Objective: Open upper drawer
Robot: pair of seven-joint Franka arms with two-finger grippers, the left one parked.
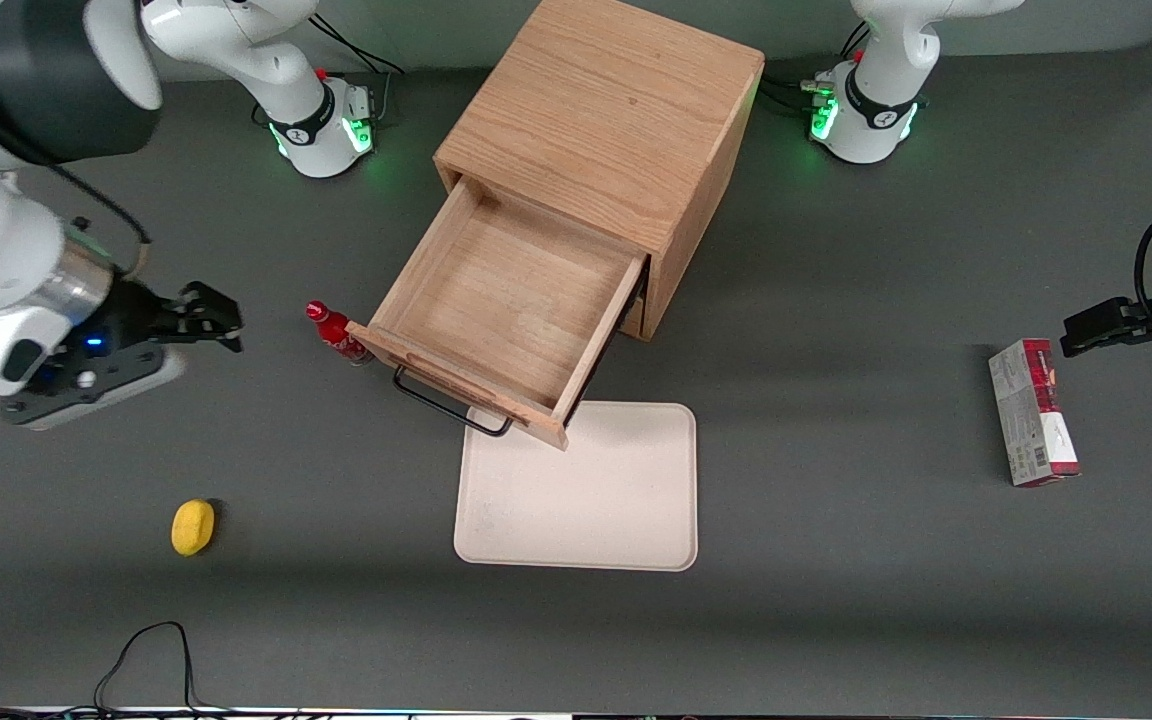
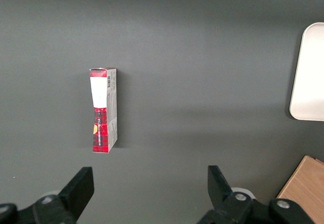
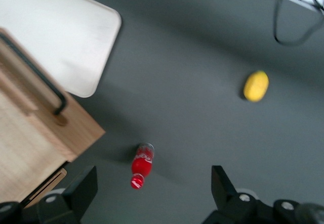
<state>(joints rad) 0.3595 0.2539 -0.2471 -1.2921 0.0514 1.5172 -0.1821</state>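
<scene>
The upper drawer (image 1: 511, 300) stands open, pulled far out of the light oak cabinet (image 1: 601, 110) in the upper middle of the front view. Its shallow wooden box is bare inside and reaches down toward the centre of the frame. Its thin dark bar handle (image 1: 446, 405) hangs at the front panel, just above the corner of a cream tray (image 1: 596, 500), and that front corner of the drawer overlaps the tray's edge in this view. The tray lies flat on the grey table (image 1: 836, 300), nearer the front camera than the cabinet. The right arm sits at the working arm's end of the table at mid-height in the frame, its forearm angled down and its wrist turned so the gripper (image 1: 216, 318) points straight down. The gripper is well apart from the handle and hovers above bare table. Its 2 black fingers (image 3: 83, 186) are spread wide with nothing between them, so the claw is released. A small red bottle (image 1: 336, 335) with a red cap is on the table between the gripper and the drawer, just beside the drawer's front corner. A yellow lemon (image 1: 193, 527) rests nearer the front camera, in the lower part of the frame. A red-and-white carton (image 1: 1031, 412) lies flat toward the parked arm's end of the table.
</scene>
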